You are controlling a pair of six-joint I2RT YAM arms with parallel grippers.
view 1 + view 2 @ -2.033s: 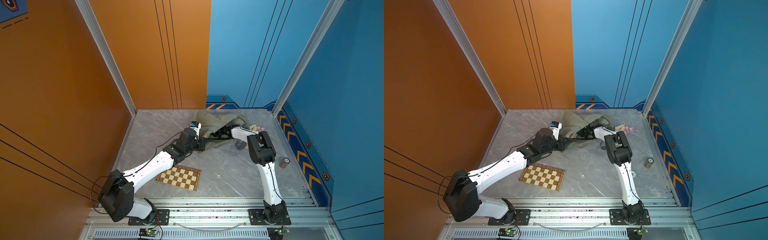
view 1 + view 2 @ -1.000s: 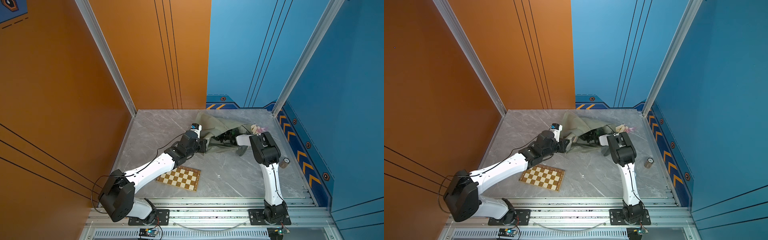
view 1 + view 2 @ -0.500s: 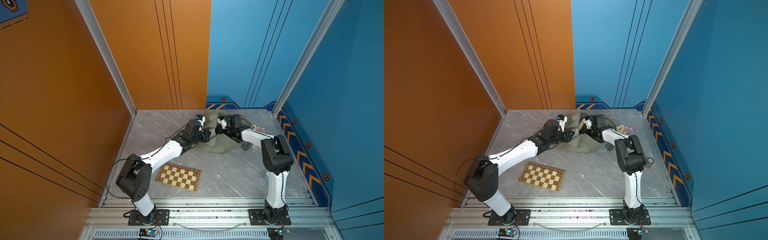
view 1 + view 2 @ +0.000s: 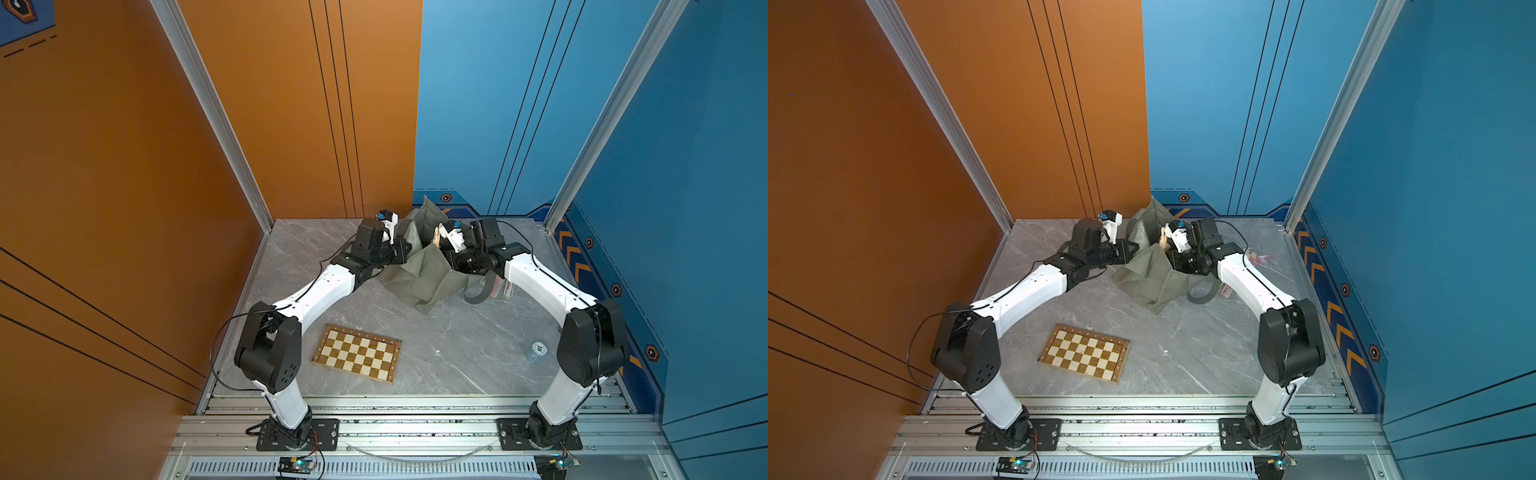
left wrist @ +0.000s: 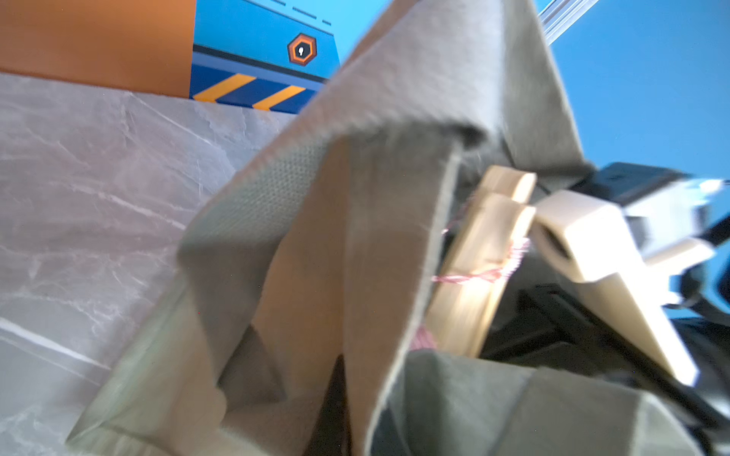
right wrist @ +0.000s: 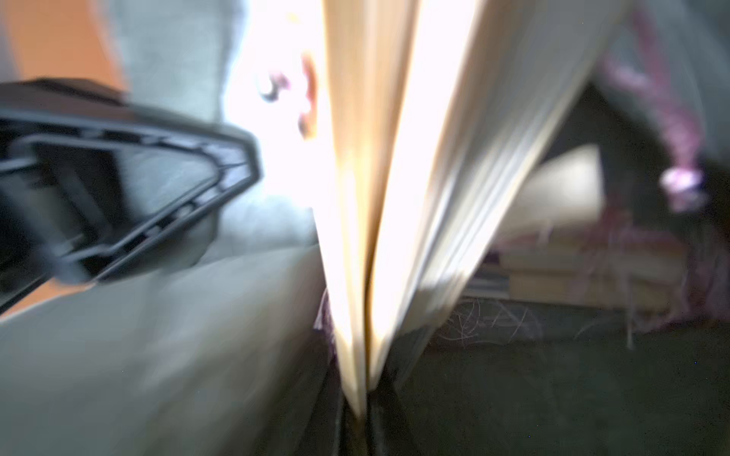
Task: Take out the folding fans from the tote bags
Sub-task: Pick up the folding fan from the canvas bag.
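While both arms are reaching toward the upper centre of the frame in both top views, the tote bag (image 4: 419, 276) (image 4: 1148, 274) is sitting crumpled on the grey marbled table (image 4: 457, 345) between them, with one corner of its olive cloth standing up in a peak. The left gripper (image 4: 406, 250) (image 4: 1133, 249) is pressing in from the left side of the bag, its jaws together and pinching the fabric edge. The right gripper (image 4: 439, 237) (image 4: 1166, 240) is coming in from the right side with its jaws clamped on the folding fans (image 6: 395, 189) (image 5: 490, 244). The right wrist view is blurred, but it is showing two pale bamboo guards running out from between the jaws. In the left wrist view their rounded ends are poking out of the bag mouth, wrapped in pink thread, and the cream camera mount of the right gripper is showing beside them. Spare fans (image 6: 584, 276) with pink tassels are lying stacked inside the bag, behind the gripped pair. Loose fans (image 4: 1258, 259) are lying on the table just right of the bag, partly hidden by the right arm. A grey strap handle (image 4: 478, 293) is looping onto the table below the right gripper. A chessboard (image 4: 357, 353) is lying flat lower in the frame, well apart from the bag. A small round object (image 4: 537, 351) is sitting near the right arm's elbow.
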